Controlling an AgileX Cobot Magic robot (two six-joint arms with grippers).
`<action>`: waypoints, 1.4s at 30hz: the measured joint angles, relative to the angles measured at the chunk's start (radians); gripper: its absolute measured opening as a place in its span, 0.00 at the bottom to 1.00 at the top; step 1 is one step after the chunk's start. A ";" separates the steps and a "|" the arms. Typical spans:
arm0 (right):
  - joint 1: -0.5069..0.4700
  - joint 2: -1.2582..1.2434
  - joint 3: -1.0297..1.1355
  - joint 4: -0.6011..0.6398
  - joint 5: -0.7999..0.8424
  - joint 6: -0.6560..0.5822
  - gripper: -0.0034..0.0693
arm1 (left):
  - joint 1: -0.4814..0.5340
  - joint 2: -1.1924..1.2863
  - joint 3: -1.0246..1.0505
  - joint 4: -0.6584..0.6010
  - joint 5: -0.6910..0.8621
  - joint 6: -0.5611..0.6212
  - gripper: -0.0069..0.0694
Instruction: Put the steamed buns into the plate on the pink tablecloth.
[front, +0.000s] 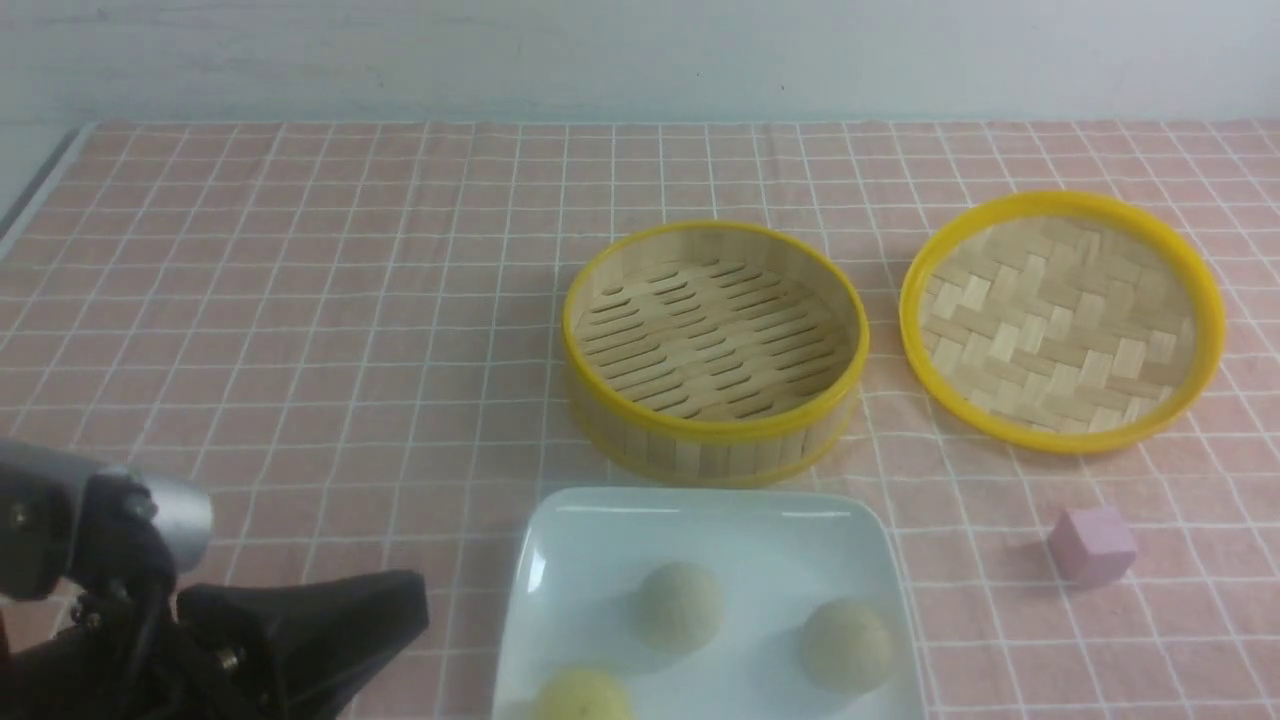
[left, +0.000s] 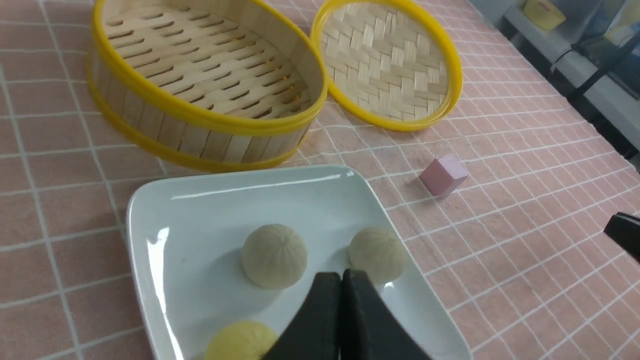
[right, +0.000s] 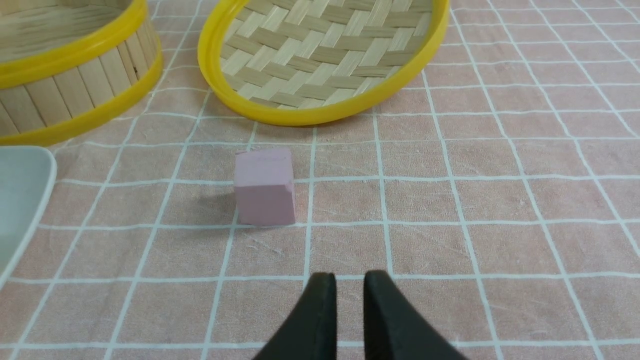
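Note:
The white square plate (front: 580, 540) lies on the pink tablecloth (front: 300, 300) at the near middle. Two pale steamed buns (front: 680, 605) (front: 845, 645) and a yellower one (front: 583, 697) rest in it. My left gripper (front: 400, 600) hangs near the plate's left side. In the left wrist view it (left: 341, 276) is shut and empty, above the plate (left: 200, 210) just short of the buns (left: 274, 256) (left: 377, 254). My right gripper (right: 349, 277) is out of the front view. Its jaws stand almost together, empty, over bare cloth short of the pink cube (right: 264, 187).
The bamboo steamer basket (front: 700, 445) stands empty behind the plate. Its woven lid (front: 1060, 320) lies upturned to the right. The pink-purple cube (front: 1092, 545) sits on the cloth right of the plate. The table's left edge (front: 40, 190) shows at the far left.

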 joint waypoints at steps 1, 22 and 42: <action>0.000 0.000 0.000 0.000 0.000 0.000 0.15 | 0.000 0.000 0.004 0.012 0.009 0.000 0.11; 0.000 0.000 0.000 0.000 0.000 -0.004 0.18 | 0.452 -0.338 0.222 -0.133 0.071 0.359 0.14; 0.000 0.000 0.000 0.000 0.000 -0.007 0.21 | 0.819 -0.592 0.444 -0.205 0.098 0.603 0.16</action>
